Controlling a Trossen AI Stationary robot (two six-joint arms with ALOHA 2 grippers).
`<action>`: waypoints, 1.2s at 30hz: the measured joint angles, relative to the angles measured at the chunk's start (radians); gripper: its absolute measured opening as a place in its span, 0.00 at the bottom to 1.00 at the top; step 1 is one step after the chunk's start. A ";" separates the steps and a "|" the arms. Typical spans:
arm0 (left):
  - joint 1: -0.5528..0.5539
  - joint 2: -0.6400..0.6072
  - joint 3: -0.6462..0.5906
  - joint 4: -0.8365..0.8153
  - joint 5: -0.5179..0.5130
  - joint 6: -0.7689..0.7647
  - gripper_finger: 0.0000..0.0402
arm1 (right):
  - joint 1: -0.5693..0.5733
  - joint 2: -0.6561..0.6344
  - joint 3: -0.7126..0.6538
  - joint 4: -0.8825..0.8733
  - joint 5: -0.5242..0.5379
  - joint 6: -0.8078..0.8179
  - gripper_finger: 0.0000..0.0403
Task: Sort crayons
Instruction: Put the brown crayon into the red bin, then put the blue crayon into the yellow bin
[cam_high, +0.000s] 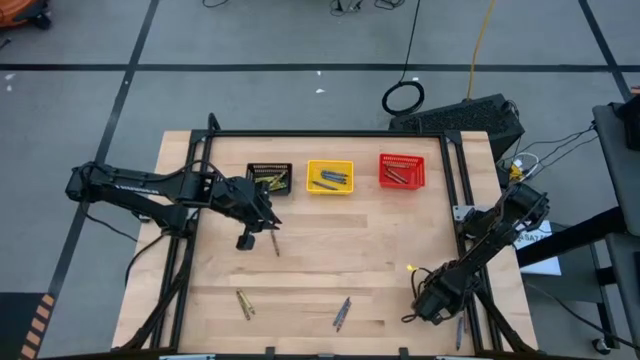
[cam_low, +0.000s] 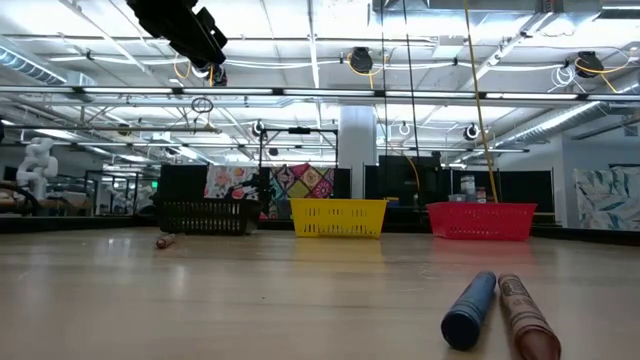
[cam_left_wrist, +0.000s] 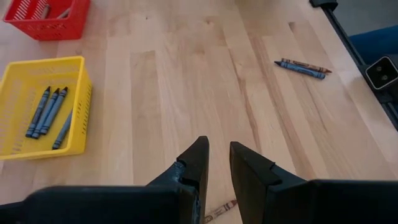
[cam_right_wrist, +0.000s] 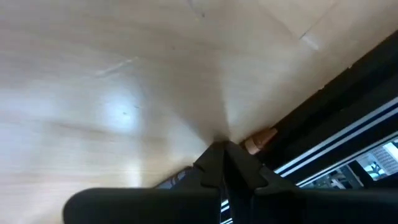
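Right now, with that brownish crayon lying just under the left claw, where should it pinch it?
Probably at mid-length, coming straight down. The brownish-red crayon lies flat on the bare table, alone, below the left gripper, whose fingers stand slightly apart. A thin stick offers only its narrow sides, so the fingers should close across its width, not along it. The right gripper is moving, shut, at the table's right edge.

Smooth pale wood table (cam_high: 340, 250), paper-wrapped crayons (cam_low: 497, 308)

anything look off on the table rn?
Mostly normal. One oddity: a brownish crayon lies jammed against the table's black edge rail, right at the shut right claw. Other loose crayons lie flat on the wood, awaiting sorting.
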 joint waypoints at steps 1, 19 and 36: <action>0.000 0.001 0.000 0.002 -0.001 0.000 0.17 | -0.010 -0.001 -0.001 -0.005 0.000 -0.015 0.00; 0.000 0.133 0.000 0.003 -0.003 0.053 0.17 | 0.007 -0.047 0.099 -0.141 0.056 0.060 0.00; 0.000 0.132 0.000 -0.051 -0.003 0.053 0.17 | 0.096 -0.049 0.100 -0.043 0.008 0.245 0.10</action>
